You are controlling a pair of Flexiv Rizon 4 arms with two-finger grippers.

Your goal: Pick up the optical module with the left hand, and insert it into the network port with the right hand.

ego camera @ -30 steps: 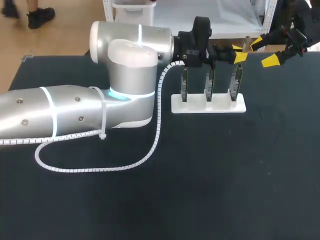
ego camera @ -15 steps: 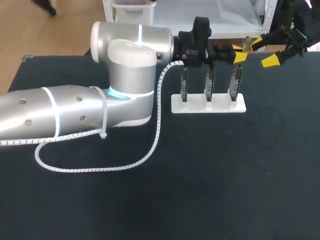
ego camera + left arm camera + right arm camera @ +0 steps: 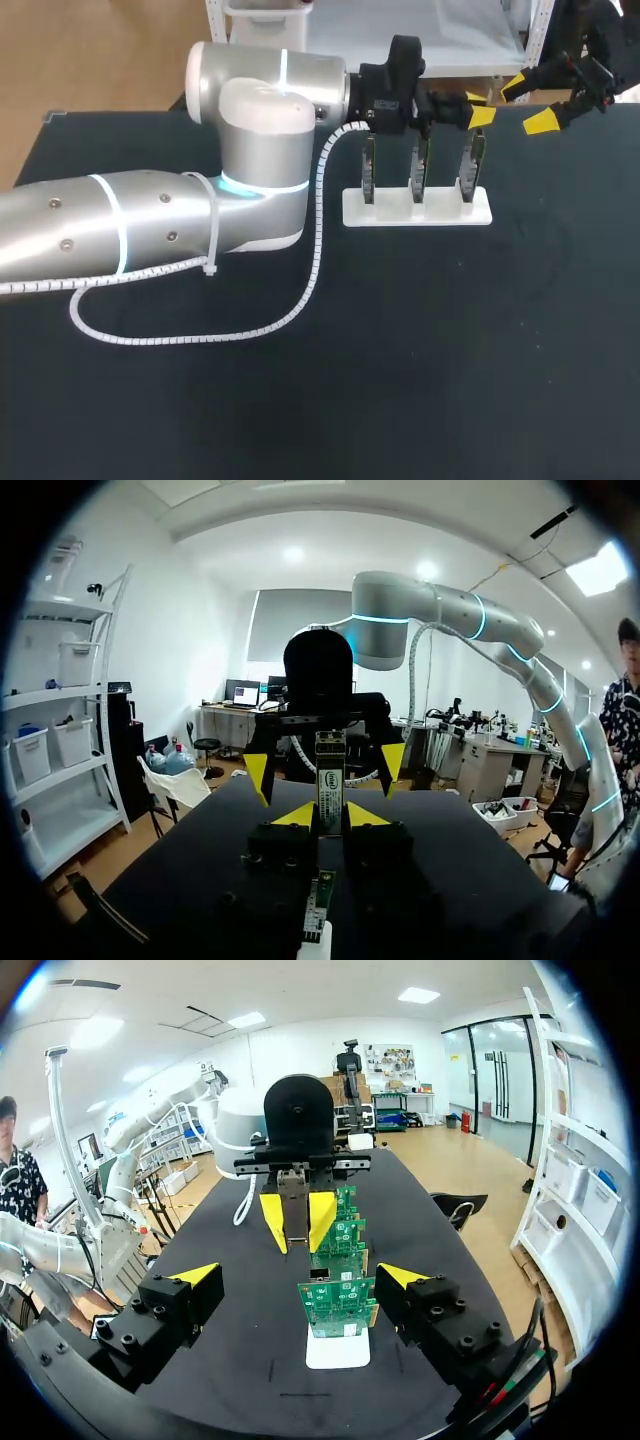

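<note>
Two arms are present, reported from the left side across. The left arm [image 3: 150, 225] lies low over the dark table [image 3: 450, 350], a white coiled cable [image 3: 200, 335] trailing along it, and reaches past the middle towards the far edge.

Its left gripper [image 3: 330, 817] is clenched on the optical module [image 3: 330, 770]. Both yellow tips press the module's sides, and most of the body rises upright above them. Judgement: the grasp sits at the lower end so that the upper length stays free for a second grip.

The module is therefore clear of the table, held in the air above the row of three circuit boards [image 3: 417, 170]. These stand upright in slots in a white base [image 3: 417, 210]. Judgement: the upright mounting presents the board edges to an approach from the side. Which board carries the network port cannot be told for certain.

Farthest right, the right gripper [image 3: 528, 103] hangs near the table's far right corner, just beyond the boards and apart from the module. Its jaws are spread wide and grasp nothing. In both wrist views the two grippers face each other squarely. Judgement: that alignment and the released jaws suit a handover, which is not yet made; insertion also remains outstanding.
</note>
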